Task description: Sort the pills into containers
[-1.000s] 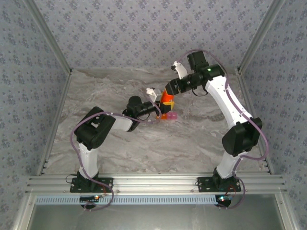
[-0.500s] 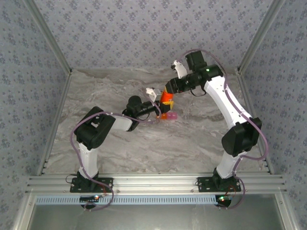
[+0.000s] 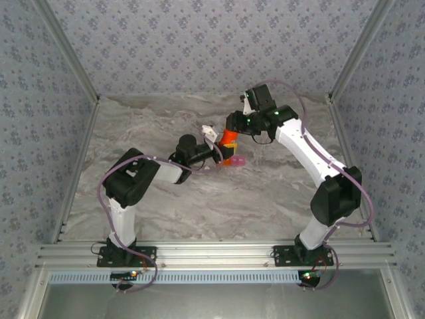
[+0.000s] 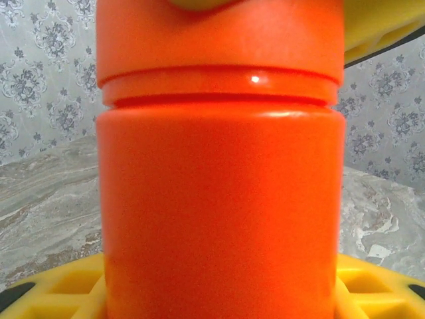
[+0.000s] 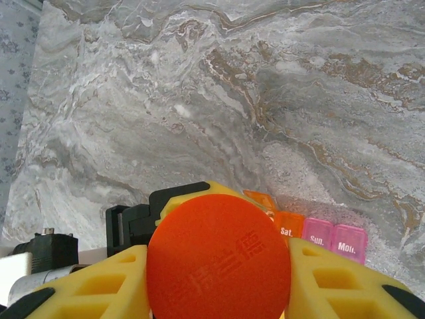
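In the overhead view, the two arms met near the middle of the grey marbled worktop (image 3: 166, 199). The left claw (image 3: 219, 153) held the orange round bottle (image 3: 228, 141) upright by its body. The left wrist view showed the bottle (image 4: 219, 212) seated between that claw's yellow fingers (image 4: 60, 289), which stood on either side of its base.

The right claw (image 3: 231, 130) came down on the bottle from above. In the right wrist view, its yellow fingers (image 5: 86, 286) pressed against both sides of the cap (image 5: 219, 266), so the right claw (image 5: 216, 252) was closed on the cap. Faint raised lettering on the cap's flat top was too soft to read.

The pill box (image 5: 319, 232) lay on the worktop just beyond the bottle, at the lower right of the right wrist view. It showed an orange cell marked "Sat." and two pink cells marked "Sun." and "Mon.", with an orange flap raised beside them. From overhead, its pink end (image 3: 238, 161) stuck out just right of the bottle's foot, close to the left claw. Whether any pills lay in the cells could not be told.
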`<control>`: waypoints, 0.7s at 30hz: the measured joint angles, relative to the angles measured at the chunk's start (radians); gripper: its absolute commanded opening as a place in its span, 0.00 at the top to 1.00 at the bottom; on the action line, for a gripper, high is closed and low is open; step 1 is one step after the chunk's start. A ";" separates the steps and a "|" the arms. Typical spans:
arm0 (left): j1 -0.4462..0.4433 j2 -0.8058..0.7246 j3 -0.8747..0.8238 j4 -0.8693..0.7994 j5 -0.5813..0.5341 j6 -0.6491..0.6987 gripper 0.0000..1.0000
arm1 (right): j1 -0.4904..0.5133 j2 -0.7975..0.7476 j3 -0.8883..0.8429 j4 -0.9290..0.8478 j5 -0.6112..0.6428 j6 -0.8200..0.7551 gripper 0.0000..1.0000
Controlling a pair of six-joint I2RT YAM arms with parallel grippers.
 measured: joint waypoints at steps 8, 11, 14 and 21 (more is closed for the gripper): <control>-0.009 0.000 0.001 0.048 0.002 0.004 1.00 | -0.029 -0.003 0.079 -0.063 -0.047 -0.012 0.22; -0.009 0.000 0.002 0.060 0.019 0.003 1.00 | -0.074 -0.026 0.121 -0.100 -0.093 -0.040 0.21; -0.008 0.000 0.017 0.061 0.055 -0.009 1.00 | -0.119 -0.054 0.176 -0.148 -0.150 -0.108 0.21; -0.002 0.000 0.073 0.061 0.181 -0.054 1.00 | -0.126 -0.050 0.290 -0.271 -0.260 -0.401 0.23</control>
